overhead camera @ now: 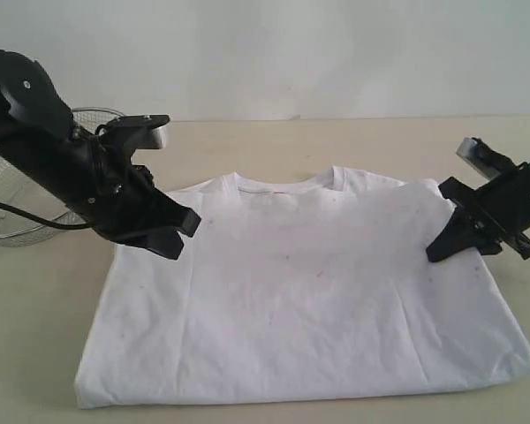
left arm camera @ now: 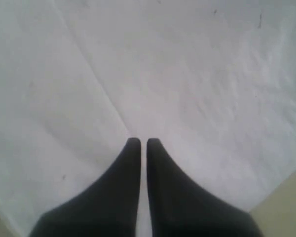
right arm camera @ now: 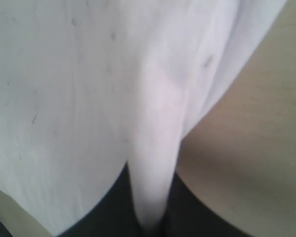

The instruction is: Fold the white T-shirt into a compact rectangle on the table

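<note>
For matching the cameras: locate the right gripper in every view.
Exterior view: right gripper at the right side, tip on a shoulder of the white T-shirt.
Left wrist view: not in it.
Right wrist view: right gripper pinching a cloth fold.
Shared landmark: the white T-shirt, in all three.
</note>
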Controlling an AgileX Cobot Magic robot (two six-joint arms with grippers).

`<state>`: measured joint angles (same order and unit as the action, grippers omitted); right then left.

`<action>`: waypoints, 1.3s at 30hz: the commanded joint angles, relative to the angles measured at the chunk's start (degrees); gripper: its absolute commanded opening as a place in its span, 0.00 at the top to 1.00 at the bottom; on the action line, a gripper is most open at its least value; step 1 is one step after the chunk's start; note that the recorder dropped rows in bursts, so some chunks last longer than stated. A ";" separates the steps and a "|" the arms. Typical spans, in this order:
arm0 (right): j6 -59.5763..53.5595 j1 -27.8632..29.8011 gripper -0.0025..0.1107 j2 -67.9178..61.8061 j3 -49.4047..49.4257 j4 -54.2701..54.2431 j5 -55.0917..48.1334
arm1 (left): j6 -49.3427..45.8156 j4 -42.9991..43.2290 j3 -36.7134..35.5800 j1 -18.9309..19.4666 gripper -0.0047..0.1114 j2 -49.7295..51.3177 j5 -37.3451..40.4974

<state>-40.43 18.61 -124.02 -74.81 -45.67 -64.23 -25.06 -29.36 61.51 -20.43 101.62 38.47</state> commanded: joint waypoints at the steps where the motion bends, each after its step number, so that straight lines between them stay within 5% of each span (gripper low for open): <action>1: 1.06 3.19 0.98 1.03 0.18 1.22 -1.01 | -0.41 0.28 -0.18 -0.24 0.92 -0.57 0.48; 19: 4.28 3.13 0.98 8.86 0.18 1.40 -3.40 | -1.54 0.43 -0.18 -0.24 0.92 -2.23 0.74; 39: 9.49 -24.14 0.98 9.61 0.18 -6.27 7.69 | -1.54 0.86 -0.18 -0.24 0.92 -16.97 6.79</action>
<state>-31.45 -2.46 -115.25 -74.76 -50.10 -59.17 -26.27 -28.79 61.51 -20.43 85.80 43.88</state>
